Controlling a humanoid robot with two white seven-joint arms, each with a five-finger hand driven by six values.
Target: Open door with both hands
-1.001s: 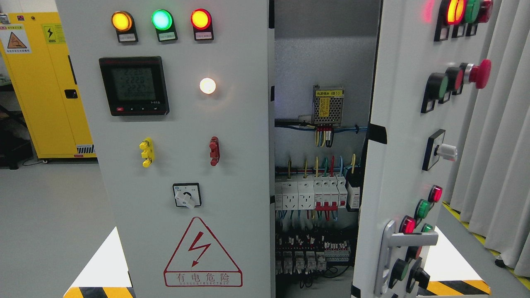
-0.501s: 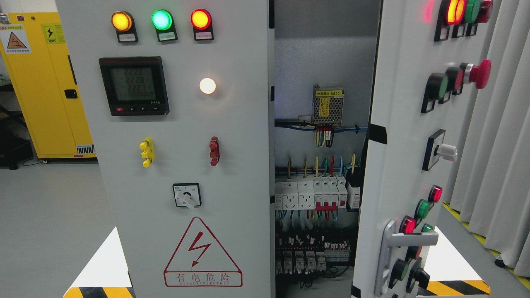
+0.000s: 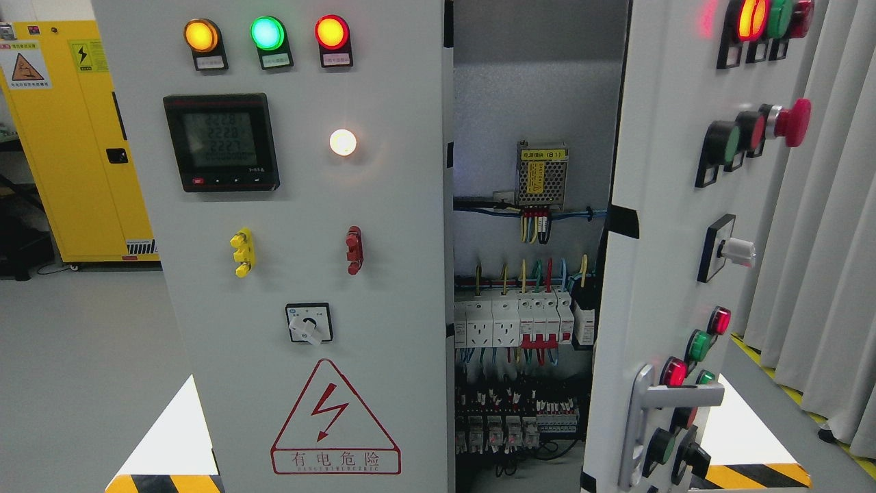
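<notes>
Head view: electrical cabinet, seen close and front on.
Floor (image 3: 75, 356): grey, smooth; yellow-and-black hazard stripes (image 3: 161, 483) at the cabinet's foot, lower left and lower right.
Room, left: yellow safety cabinet (image 3: 75, 144) with warning labels, well apart from the grey one, against the back wall.
Room, right: pale grey curtain (image 3: 831, 239) hanging in folds behind the open door.
Left door (image 3: 301, 239): grey panel, shut, filling the middle left of the picture.
Left door fittings: amber, green and red indicator lamps (image 3: 267, 33) lit in a row at top; digital meter (image 3: 221, 142) below them; white lamp (image 3: 343, 142) lit beside the meter; yellow and red terminals; rotary switch (image 3: 308, 323); red lightning warning triangle (image 3: 335, 419) with Chinese print at bottom.
Right door (image 3: 657, 260): swung open toward the camera, at the picture's right, seen at a steep angle.
Right door fittings: lamps at top, red mushroom button (image 3: 792, 122), green and red push buttons lower down, silver lever handle (image 3: 674, 397) near the bottom edge.
Interior (image 3: 527, 274): exposed between the two doors; power supply unit (image 3: 542, 174) with yellow label up high, row of white breakers (image 3: 523, 322) beneath, coloured wires, relays at the bottom.
Hands: neither left nor right in view; state cannot be told.
</notes>
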